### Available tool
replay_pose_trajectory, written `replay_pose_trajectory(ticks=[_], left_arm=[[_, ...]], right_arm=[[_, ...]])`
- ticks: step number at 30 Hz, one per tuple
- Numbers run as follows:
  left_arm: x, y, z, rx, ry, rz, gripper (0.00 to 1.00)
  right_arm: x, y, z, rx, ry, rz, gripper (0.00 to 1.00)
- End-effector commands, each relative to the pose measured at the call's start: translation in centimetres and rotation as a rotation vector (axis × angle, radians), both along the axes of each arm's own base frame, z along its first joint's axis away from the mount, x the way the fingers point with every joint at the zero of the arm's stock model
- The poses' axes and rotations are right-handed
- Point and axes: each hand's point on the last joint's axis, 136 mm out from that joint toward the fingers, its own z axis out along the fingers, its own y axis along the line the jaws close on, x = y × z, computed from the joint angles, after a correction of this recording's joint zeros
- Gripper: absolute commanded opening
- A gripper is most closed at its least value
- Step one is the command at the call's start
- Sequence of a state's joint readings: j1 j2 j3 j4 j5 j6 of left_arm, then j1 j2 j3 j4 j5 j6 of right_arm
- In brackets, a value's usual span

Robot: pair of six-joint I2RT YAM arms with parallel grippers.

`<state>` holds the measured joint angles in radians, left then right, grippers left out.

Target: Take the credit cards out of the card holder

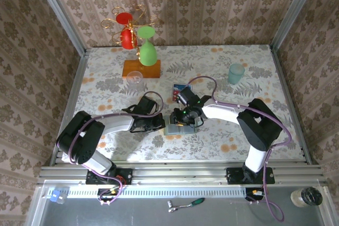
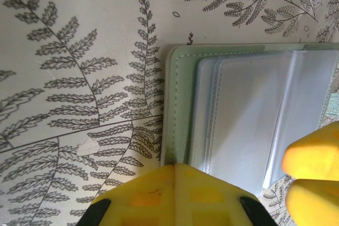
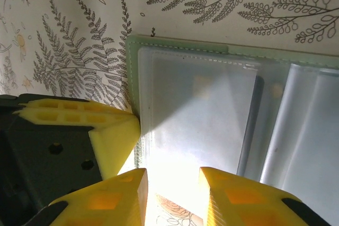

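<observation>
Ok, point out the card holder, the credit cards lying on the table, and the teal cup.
card holder [image 2: 180,109]: left wrist view, its pale green stitched border.
credit cards [image 1: 178,91]: top external view, their exposed left half.
teal cup [image 1: 236,73]: top external view, its side wall.

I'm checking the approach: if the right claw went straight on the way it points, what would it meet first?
Most likely the clear plastic sleeve of the open card holder, lying directly ahead of the right claw; it looks very close, though depth is unclear.
</observation>
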<state>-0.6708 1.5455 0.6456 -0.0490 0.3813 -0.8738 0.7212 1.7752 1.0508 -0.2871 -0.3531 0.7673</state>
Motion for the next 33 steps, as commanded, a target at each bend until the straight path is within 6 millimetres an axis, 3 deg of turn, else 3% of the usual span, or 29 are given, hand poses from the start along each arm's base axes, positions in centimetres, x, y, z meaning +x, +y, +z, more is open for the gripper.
replay_pose_trajectory(ticks=[1,19,33], left_arm=[[-0.8,0.9,-1.0,0.023,0.033,0.0,0.0],[-0.6,1.2,-1.0,0.022,0.041,0.005,0.0],[-0.6,1.5,-1.0,0.028,0.043,0.006,0.0]], right_arm=[[-0.1,0.6,-0.2,0.002,0.033,-0.006,0.32],[-0.3,-0.3,-2.0,-0.077,0.065,-0.014,0.31],[-0.2,-1.8,-1.4,-0.146,0.031,-0.01,0.31]])
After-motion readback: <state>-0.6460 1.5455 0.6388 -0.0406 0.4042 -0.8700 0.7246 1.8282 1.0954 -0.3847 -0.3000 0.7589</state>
